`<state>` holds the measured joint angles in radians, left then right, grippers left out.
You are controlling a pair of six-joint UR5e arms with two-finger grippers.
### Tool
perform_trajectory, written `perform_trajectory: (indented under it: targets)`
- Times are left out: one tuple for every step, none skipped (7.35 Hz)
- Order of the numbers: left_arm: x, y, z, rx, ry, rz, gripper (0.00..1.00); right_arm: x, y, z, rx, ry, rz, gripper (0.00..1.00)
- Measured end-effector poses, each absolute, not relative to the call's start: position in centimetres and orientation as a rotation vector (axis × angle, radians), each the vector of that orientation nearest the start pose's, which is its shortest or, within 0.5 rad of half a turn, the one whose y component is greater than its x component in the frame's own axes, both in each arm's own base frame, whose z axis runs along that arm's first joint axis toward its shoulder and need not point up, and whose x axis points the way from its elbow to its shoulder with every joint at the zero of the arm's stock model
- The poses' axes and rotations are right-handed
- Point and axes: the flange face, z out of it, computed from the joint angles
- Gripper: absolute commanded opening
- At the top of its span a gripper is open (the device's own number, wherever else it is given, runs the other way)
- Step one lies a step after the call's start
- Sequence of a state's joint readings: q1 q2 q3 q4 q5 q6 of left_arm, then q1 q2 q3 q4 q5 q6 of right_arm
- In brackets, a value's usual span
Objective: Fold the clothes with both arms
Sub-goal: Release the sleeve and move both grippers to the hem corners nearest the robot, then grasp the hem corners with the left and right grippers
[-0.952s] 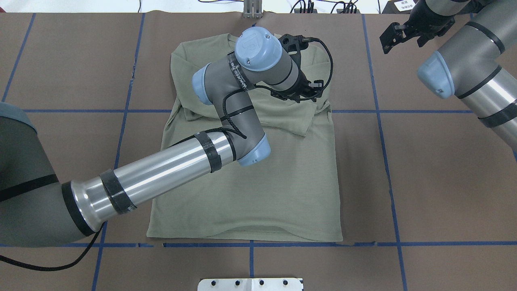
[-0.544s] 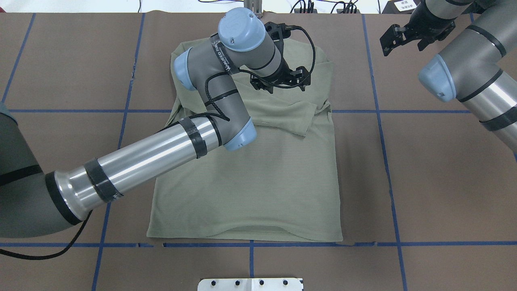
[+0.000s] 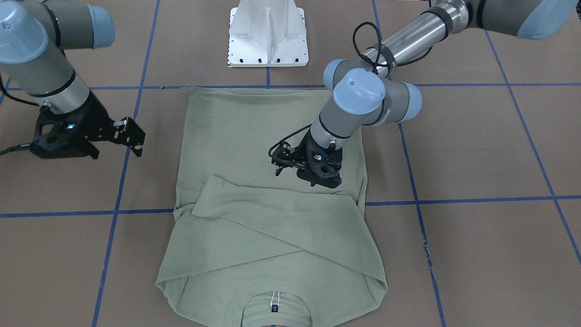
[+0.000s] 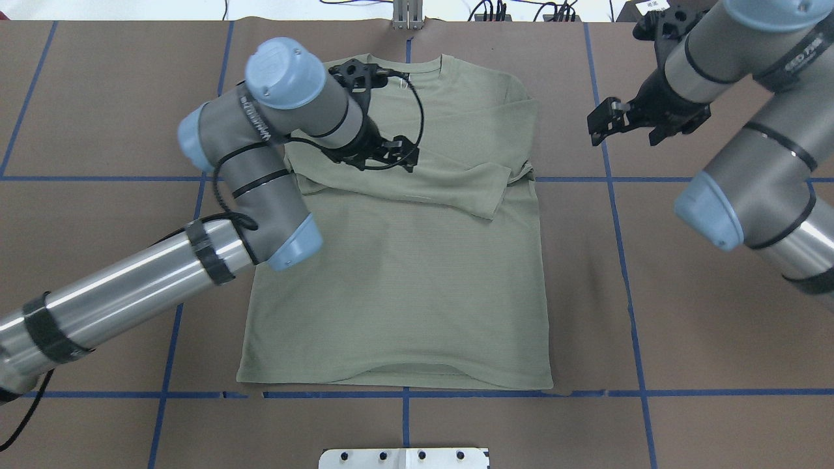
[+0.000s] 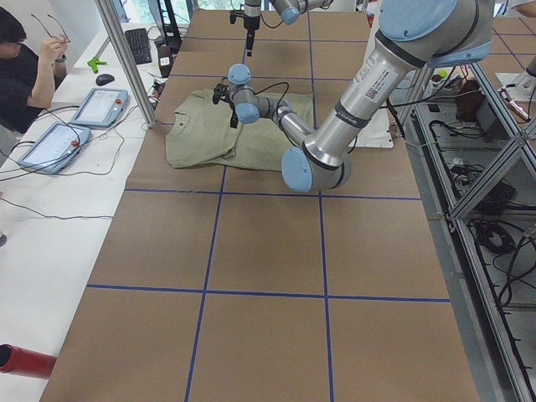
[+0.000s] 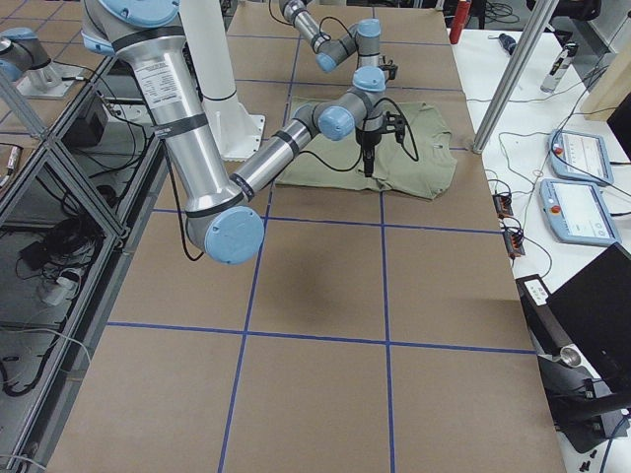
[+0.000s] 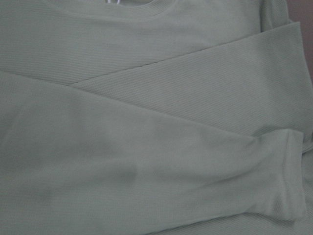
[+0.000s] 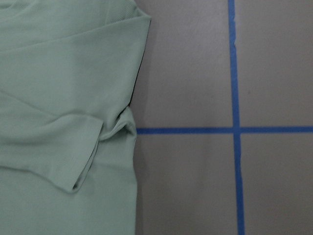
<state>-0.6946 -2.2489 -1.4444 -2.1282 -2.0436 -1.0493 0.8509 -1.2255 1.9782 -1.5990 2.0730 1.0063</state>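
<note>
The clothes are one sage-green long-sleeved shirt (image 4: 404, 280) lying flat, hem toward the robot's base. Both sleeves are folded across the chest, and one cuff (image 4: 492, 195) ends near the shirt's right side. A dark tag (image 3: 274, 308) shows inside the collar. My left gripper (image 4: 393, 154) hovers open over the left part of the chest, above the folded sleeve, holding nothing. The left wrist view shows only fabric (image 7: 146, 147). My right gripper (image 4: 609, 120) is open over bare table, just off the shirt's right shoulder edge (image 8: 139, 29).
Blue tape lines (image 4: 612, 195) grid the brown table cover. A white pedestal (image 3: 268, 34) stands at the robot's side beyond the hem. A metal post (image 4: 407, 16) rises at the far edge. A person (image 5: 21, 67) and tablets (image 5: 100, 105) are at a side table.
My left arm has swept leftward across the chest, from the shirt's right shoulder to its left part. My right gripper has moved toward the hem alongside the shirt's right edge. The shirt has not shifted.
</note>
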Motion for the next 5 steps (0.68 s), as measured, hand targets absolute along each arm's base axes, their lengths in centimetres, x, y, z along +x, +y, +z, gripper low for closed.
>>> perform_trajectory:
  targets:
    - [46.5,-50.2,26.9,0.276,1.135,0.108,1.0,-32.8,-42.9,28.2,0.088,-0.866,0.128,1.0]
    - [43.1,-47.2,28.8,0.277,1.142,0.104,1.0,-35.1,-38.0,28.3,0.09,-0.891,0.169,1.0]
    - [40.1,-44.2,30.2,0.271,1.157,0.092,1.0,-36.8,-33.6,29.7,0.099,-0.937,0.207,1.0]
    - [38.0,-41.6,31.8,0.256,1.181,0.074,1.0,-37.5,-29.8,32.3,0.101,-0.98,0.236,1.0]
    - [37.0,-38.7,34.4,0.24,1.212,0.041,1.0,-37.7,-26.9,34.4,0.093,-1.002,0.27,1.0]
